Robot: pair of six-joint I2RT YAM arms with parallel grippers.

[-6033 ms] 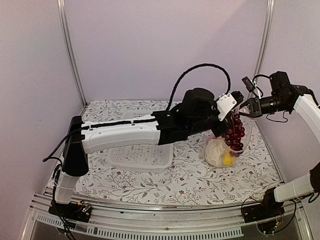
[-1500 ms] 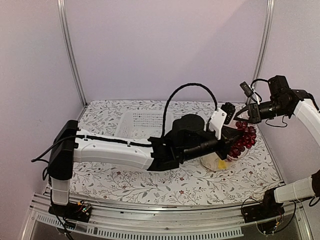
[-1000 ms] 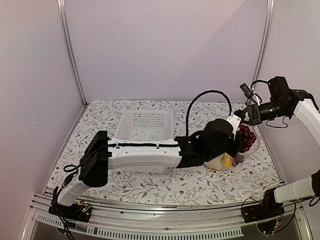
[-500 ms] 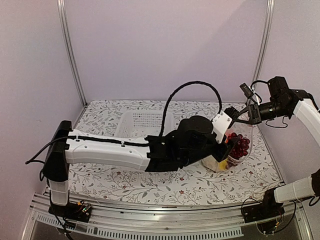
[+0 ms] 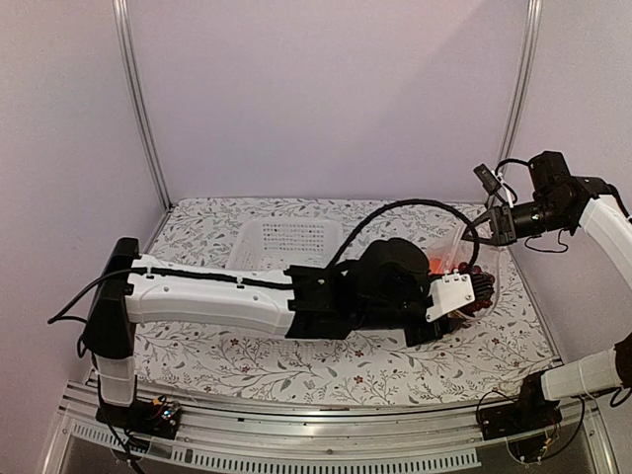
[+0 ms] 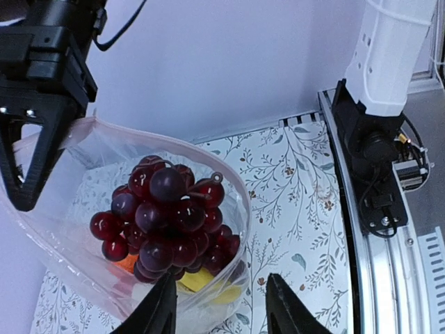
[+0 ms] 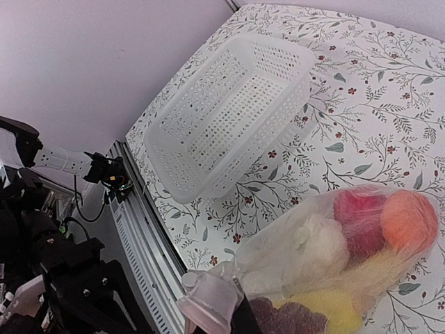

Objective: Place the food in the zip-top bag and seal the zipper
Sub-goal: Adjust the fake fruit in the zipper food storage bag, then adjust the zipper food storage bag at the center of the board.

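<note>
Pale lilac walls (image 5: 326, 99) closed round the table (image 5: 296, 370) with its flowered cloth, where the white perforated basket (image 7: 229, 118) sat on the left half, well apart from the zip-top bag (image 6: 62, 243) over on the right.

My right claw (image 6: 26, 202) hung above that side with its jaws drawn together on the bag's rim. It held the soft plastic up, so that the mouth (image 6: 174, 147) gaped open toward my left wrist camera.

My left arm lay stretched low across the cloth toward the bag. My left claw (image 6: 222, 309) was part open, its fingers (image 6: 161, 309) spread apart at the bag's near side with nothing gripped. I could not tell whether they touched the plastic.

The food was in the bag. The dark grape bunch (image 6: 167, 216) lay on top, filling most of the opening, with a yellow piece (image 6: 201, 280) showing under it.

From my right wrist I saw through the clear wall:
- the white cauliflower (image 7: 316, 247)
- the red pepper (image 7: 358, 209) just beside it
- the orange fruit (image 7: 410, 219) touching the pepper's far side

The zipper strip itself I could not pick out along the rim
</note>
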